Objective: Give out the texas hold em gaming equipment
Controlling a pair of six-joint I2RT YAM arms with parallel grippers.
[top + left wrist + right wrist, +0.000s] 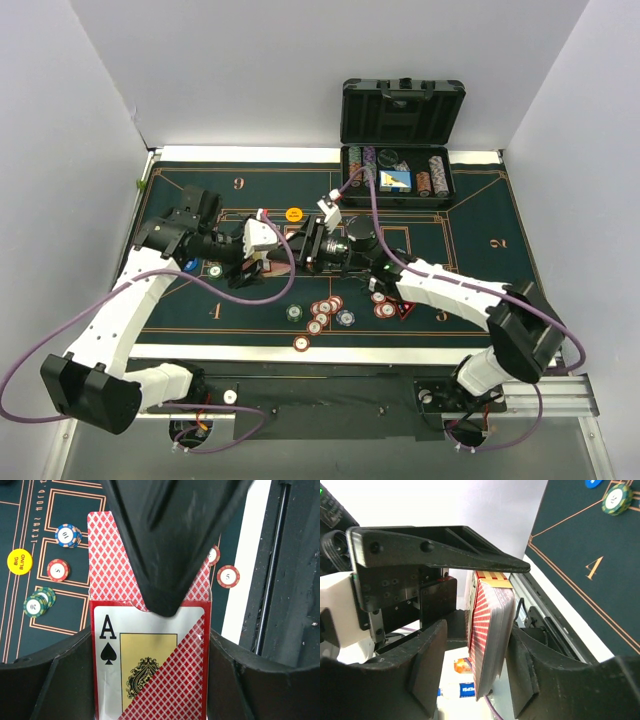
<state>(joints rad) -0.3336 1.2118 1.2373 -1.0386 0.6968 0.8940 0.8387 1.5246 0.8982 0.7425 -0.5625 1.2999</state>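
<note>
Currently the dark green mat [470, 215] lies beneath both sets of jaws. The left gripper [150, 650] is clamped across the width of the card deck [165, 680], one deck edge against each jaw, while the right gripper [477, 630] stands apart around the deck's thickness, with a gap on one side. Loose poker chips [58, 570] and a yellow BIG BLIND button [19, 561] lie on the mat beyond the left jaws.

- Card pack [150, 680]: glossy printed card, gold panel on its face.
- Left pincer fingers [50, 680]: matt black plastic, faintly grainy.
- Mat [580, 540]: dull green felt-like cloth.
- Case [402, 110]: black ribbed plastic.
</note>
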